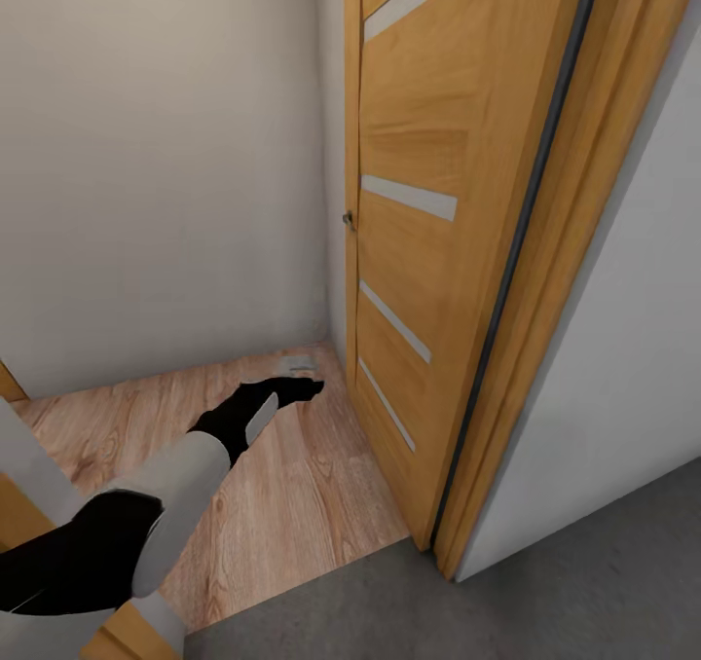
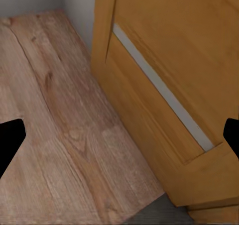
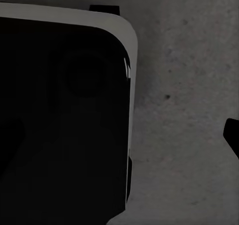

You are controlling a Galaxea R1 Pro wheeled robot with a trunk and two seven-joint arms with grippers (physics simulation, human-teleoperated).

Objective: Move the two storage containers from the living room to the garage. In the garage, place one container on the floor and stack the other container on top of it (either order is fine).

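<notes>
In the head view the robot stands at a doorway: its left claw [image 1: 292, 385] reaches out over light wood plank flooring [image 1: 292, 485] beside an open wooden door [image 1: 419, 251], with the floor [image 1: 584, 582] of grey concrete at the threshold. No storage container appears, so this is judged a transit leg; the base should clear the door leaf while turning. The left wrist view shows the left claw's tips spread wide and empty over planks. In the right wrist view the right claw's tips look parted above concrete, beside a dark robot panel [image 3: 59, 120].
</notes>
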